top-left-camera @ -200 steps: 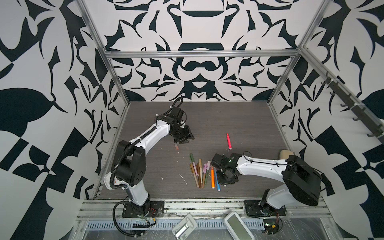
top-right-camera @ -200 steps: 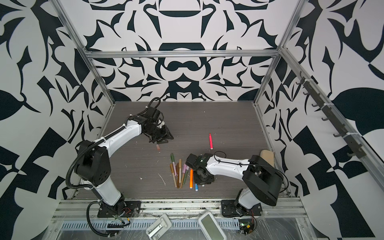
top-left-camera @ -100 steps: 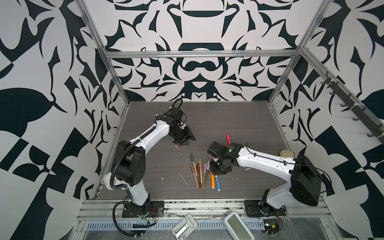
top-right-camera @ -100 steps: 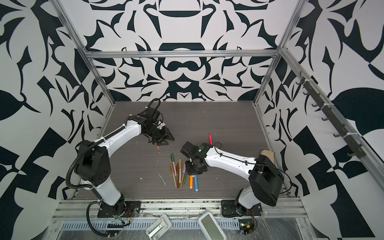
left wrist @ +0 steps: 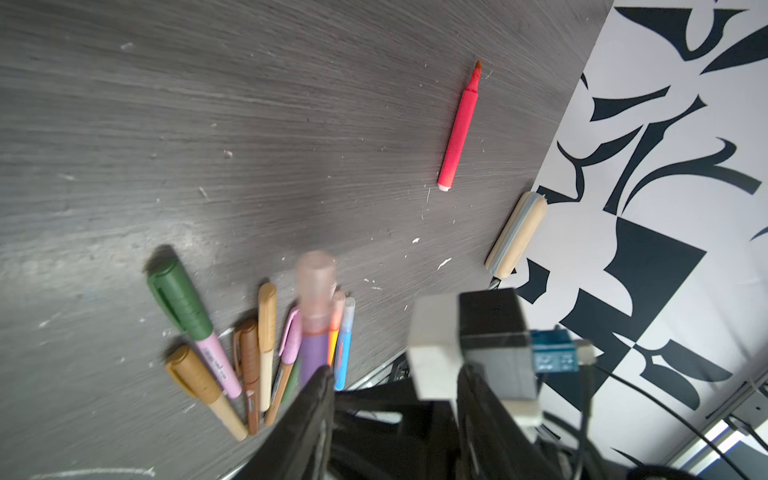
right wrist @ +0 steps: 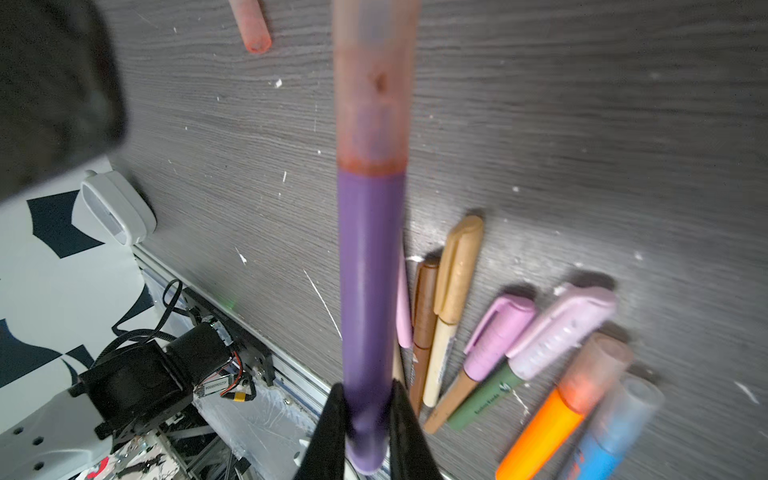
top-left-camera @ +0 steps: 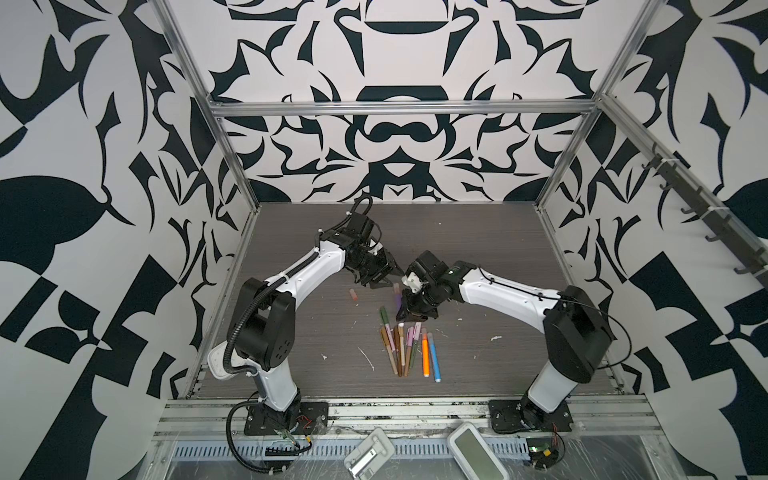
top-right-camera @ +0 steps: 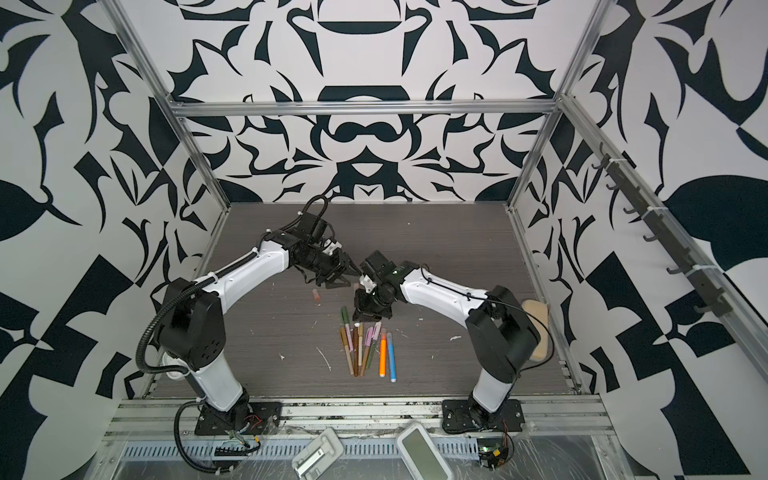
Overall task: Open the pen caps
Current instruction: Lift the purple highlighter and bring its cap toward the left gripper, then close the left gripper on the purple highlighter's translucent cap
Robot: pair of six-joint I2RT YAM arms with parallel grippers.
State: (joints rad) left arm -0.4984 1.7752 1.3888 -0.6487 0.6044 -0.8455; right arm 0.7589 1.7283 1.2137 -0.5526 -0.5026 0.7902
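My right gripper (right wrist: 368, 428) is shut on the rear end of a purple pen (right wrist: 370, 270), held above the table. The pen carries a translucent peach pen cap (right wrist: 374, 83). In both top views the right gripper (top-left-camera: 404, 309) (top-right-camera: 360, 309) points this cap (top-left-camera: 396, 286) toward my left gripper (top-left-camera: 392, 279) (top-right-camera: 351, 277). The left gripper (left wrist: 395, 415) is open and nothing sits between its fingers; the capped pen (left wrist: 313, 349) rises just beside one finger. Several capped pens (top-left-camera: 405, 351) (left wrist: 257, 353) lie in a pile. A loose peach cap (top-left-camera: 353, 295) (right wrist: 250, 25) lies on the table.
An uncapped red pen (left wrist: 457, 133) lies alone on the dark wood table (top-left-camera: 478, 353). A tan block (top-right-camera: 536, 328) (left wrist: 515, 235) rests against the right wall. Two white devices (top-left-camera: 370, 455) (top-left-camera: 478, 457) sit on the front rail. White scraps dot the table.
My right gripper closed on the purple pen, lifted it out of the pile and carried it up and left toward my left gripper. The left gripper shifted slightly right.
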